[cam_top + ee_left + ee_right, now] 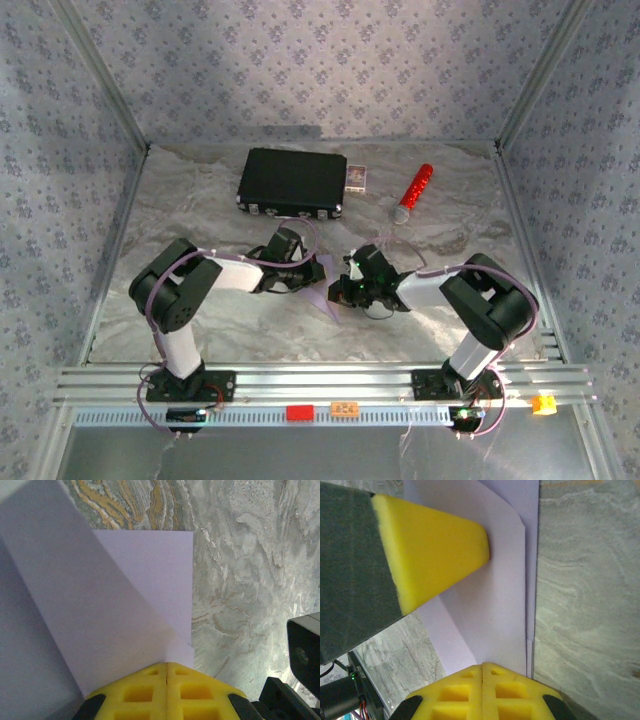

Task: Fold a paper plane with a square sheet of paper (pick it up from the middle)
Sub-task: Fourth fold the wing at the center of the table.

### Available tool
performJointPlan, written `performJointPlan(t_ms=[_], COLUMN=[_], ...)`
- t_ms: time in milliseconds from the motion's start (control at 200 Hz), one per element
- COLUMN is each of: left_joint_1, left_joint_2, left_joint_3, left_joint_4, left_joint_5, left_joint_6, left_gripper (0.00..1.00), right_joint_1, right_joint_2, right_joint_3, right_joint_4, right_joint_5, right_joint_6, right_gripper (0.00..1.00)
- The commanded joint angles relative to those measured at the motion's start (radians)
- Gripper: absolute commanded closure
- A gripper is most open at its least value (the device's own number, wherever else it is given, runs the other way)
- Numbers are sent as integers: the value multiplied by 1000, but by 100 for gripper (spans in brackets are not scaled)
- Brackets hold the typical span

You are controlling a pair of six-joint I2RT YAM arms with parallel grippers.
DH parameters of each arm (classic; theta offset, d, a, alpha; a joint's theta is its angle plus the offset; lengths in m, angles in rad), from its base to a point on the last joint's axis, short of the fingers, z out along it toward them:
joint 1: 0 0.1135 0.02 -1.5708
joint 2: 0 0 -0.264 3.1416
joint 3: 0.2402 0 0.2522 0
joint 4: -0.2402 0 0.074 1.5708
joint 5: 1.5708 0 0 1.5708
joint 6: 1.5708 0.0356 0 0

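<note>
Top view, paper sheet (325, 297): lies partly folded on the bench (200, 210), between the two tools.
Top view, arms: elbows raised, forearms angled inward and down; left tool (305, 272) near right tool (352, 290).
Left wrist view, left tool: fingers (192, 695) closed together, tip on a folded corner.
Right wrist view, right tool: closed, tip at the sheet's edge; pinch not discernible.
Handling: probably light, limp, easily creased; lift from the middle.
</note>
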Motion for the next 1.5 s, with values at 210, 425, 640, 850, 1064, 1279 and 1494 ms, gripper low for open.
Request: performJointPlan(t_ms=[210, 425, 640, 850, 1064, 1279, 1494], left_joint_1=[2, -22, -40, -41, -28, -2, 40], left_joint_2=[-112, -142, -77, -6, 0, 0, 14], left_joint_3=[51, 41, 30, 45, 61, 106, 138], left_joint_4=[-163, -194, -196, -221, -309, -345, -328], left_joint_5=[-17, 42, 89, 63, -41, -57, -38], left_joint_6=[124, 123, 101, 78, 71, 105, 137], left_gripper=[92, 94, 96, 96, 97, 97, 96], right_joint_1=[7, 1, -2, -1, 4, 6, 9], right_joint_2=[39, 38, 29, 8, -1, 2, 5], right_joint_3=[-15, 1, -17, -36, -52, -62, -67], right_joint_4=[-201, -184, -162, -143, -161, -165, -157], right_joint_5=[49, 36, 35, 34, 43, 43, 38], right_joint_6=[-60, -58, -47, -34, -37, -47, -48], right_gripper=[100, 100, 100, 100, 100, 100, 100])
